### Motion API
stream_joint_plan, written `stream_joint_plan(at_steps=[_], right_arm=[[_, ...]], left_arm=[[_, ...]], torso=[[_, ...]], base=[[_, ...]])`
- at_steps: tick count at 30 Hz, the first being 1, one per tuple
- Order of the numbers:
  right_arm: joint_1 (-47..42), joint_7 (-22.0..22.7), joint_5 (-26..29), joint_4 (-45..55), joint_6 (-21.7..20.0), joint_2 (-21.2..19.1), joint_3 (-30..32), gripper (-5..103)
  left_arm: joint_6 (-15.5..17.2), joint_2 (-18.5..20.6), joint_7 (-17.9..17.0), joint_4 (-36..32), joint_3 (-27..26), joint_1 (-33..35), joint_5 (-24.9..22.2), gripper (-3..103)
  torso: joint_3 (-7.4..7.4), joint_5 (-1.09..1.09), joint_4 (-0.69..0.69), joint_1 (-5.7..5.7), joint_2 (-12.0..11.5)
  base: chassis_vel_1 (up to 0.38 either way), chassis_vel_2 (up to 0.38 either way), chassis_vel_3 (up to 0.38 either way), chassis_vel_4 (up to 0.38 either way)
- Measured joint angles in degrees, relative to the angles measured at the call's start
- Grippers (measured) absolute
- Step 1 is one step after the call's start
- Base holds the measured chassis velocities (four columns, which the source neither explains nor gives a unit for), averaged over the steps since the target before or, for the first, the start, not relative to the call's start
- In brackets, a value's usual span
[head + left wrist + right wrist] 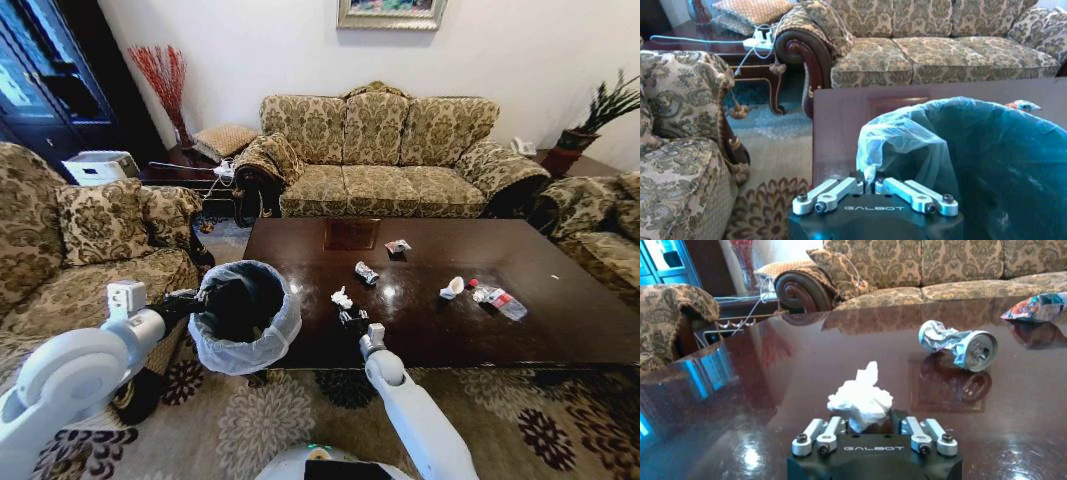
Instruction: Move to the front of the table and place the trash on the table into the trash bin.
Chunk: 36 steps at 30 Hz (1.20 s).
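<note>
The large dark-brown glossy wooden worktop stands in front of the floral sofa. The left tool is pinched shut on the translucent whitish plastic liner folded over the rim of the small round dark trash bin — it holds the bin up just beside the worktop's near left corner.

The right tool sits low over the near edge of the worktop, its fingers closed in on either side of a crumpled white paper scrap that rests on the glossy surface; in the head view this scrap lies just to the right of the bin.

Farther in lie a crushed silver drinks can on its side, and beyond it a small colourful wrapper near the inlaid square. To the right, well apart from the scrap, are a small white cup and a clear plastic bottle with a red cap — both lying on the worktop, near each other.
</note>
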Motion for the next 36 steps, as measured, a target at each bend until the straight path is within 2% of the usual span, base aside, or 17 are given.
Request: stream_joint_plan(at_steps=[1, 4, 5, 7, 10, 13, 16, 17, 19, 21, 22, 24, 25, 28, 29, 33, 36], right_arm=[[0.0, 0.0, 0.0, 0.0, 0.0, 0.0, 0.0, 38], [0.0, -0.2, -0.1, 0.0, 0.0, -0.2, 0.1, 22], [0.0, -0.2, -0.1, 0.0, 0.0, -0.2, 0.1, 22], [0.0, -0.3, -0.1, 0.1, 0.0, -0.3, 0.1, 11], [-0.2, -0.5, -0.7, 0.7, 0.4, -0.4, 0.3, 6], [-0.8, -1.2, -1.4, 2.7, 2.5, -0.9, 0.7, 1], [-2.8, -1.2, -6.0, 9.9, 10.3, -2.6, 1.8, 0], [-2.8, -1.2, -6.0, 9.9, 10.3, -2.6, 1.8, 0], [-3.9, -1.6, -10.5, 16.9, 15.6, -4.8, 2.7, 0], [-4.1, -1.9, -10.7, 20.2, 16.6, -5.7, 2.8, 0], [-4.1, -2.3, -10.1, 25.2, 16.9, -7.0, 2.6, 0], [-4.0, -2.9, -4.7, 34.0, 13.3, -9.3, 1.5, 0], [-4.0, -2.9, -4.7, 34.0, 13.3, -9.3, 1.5, 0], [-4.1, -3.3, 6.9, 46.4, 4.5, -11.6, -2.1, 0], [-4.1, -3.3, 6.9, 46.4, 4.5, -11.6, -2.1, 0], [-3.1, -5.5, 14.2, 54.3, -5.0, -12.6, -8.8, 0], [-2.6, -7.3, 14.8, 54.1, -7.4, -12.9, -11.7, 0]], left_arm=[[0.0, 0.0, 0.0, 0.0, 0.0, 0.0, 0.0, 4], [0.0, 0.2, 0.0, 0.0, 0.0, 0.0, 0.0, 4], [0.0, 0.2, 0.0, 0.0, 0.0, 0.0, 0.0, 4], [0.0, 0.3, 0.1, 0.0, 0.0, 0.0, 0.0, 4], [0.0, 0.3, 0.2, 0.0, 0.0, 0.1, 0.1, 4], [0.0, 0.5, 0.3, 0.2, 0.1, 0.1, 0.3, 4], [0.3, 1.3, 0.2, 1.2, 0.0, 0.2, 0.4, 4], [0.3, 1.3, 0.2, 1.2, 0.0, 0.2, 0.4, 4], [1.2, 2.5, -0.1, 2.0, -0.6, 0.3, -0.5, 4], [1.3, 3.1, -0.1, 2.4, -0.7, 0.3, -0.8, 4], [1.4, 3.8, -0.3, 3.0, -0.7, 0.1, -1.1, 4], [1.5, 4.9, -0.5, 3.9, -0.5, -0.2, -1.3, 4], [1.5, 4.9, -0.5, 3.9, -0.5, -0.2, -1.3, 4], [1.5, 5.5, -0.5, 3.9, 0.2, -0.4, -1.5, 4], [1.5, 5.5, -0.5, 3.9, 0.2, -0.4, -1.5, 4], [1.5, 4.4, -0.5, 2.2, 0.4, -0.4, -1.7, 4], [1.5, 3.8, -0.5, 1.3, 0.4, -0.2, -1.7, 4]], torso=[[0.00, 0.00, 0.00, 0.00, 0.0], [0.00, 0.00, 0.00, 0.00, 0.0], [0.00, 0.00, 0.00, 0.00, 0.0], [0.00, 0.00, 0.00, 0.00, 0.0], [0.00, 0.00, 0.00, 0.00, 0.0], [0.00, 0.00, 0.00, 0.00, 0.0], [0.00, 0.00, 0.00, 0.00, 0.0], [0.00, 0.00, 0.00, 0.00, 0.0], [0.00, 0.00, -0.01, 0.00, 0.0], [0.00, -0.02, -0.01, 0.00, 0.0], [-0.01, -0.01, 0.00, 0.00, 0.0], [-0.01, -0.01, 0.00, 0.00, 0.0], [-0.01, -0.01, 0.00, 0.00, 0.0], [0.00, -0.02, 0.00, 0.01, 0.0], [0.00, -0.02, 0.00, 0.01, 0.0], [-0.01, 0.00, 0.00, -0.01, 0.0], [-0.01, 0.00, 0.00, 0.00, 0.0]], base=[[0.000, 0.000, 0.000, 0.000], [0.000, 0.000, 0.000, 0.000], [0.000, 0.000, 0.000, 0.000], [0.000, 0.000, 0.000, 0.000], [0.000, 0.000, 0.000, 0.000], [0.000, 0.000, 0.000, 0.000], [0.000, 0.000, 0.000, 0.000], [0.000, 0.000, 0.000, 0.000], [0.000, 0.000, 0.000, 0.000], [0.000, 0.000, 0.000, 0.000], [0.000, 0.000, 0.000, 0.000], [0.000, 0.000, 0.000, 0.000], [0.000, 0.000, 0.000, 0.000], [0.000, 0.000, 0.000, 0.000], [0.000, 0.000, 0.000, 0.000], [0.000, 0.000, 0.000, 0.000], [0.000, 0.000, 0.000, 0.000]])
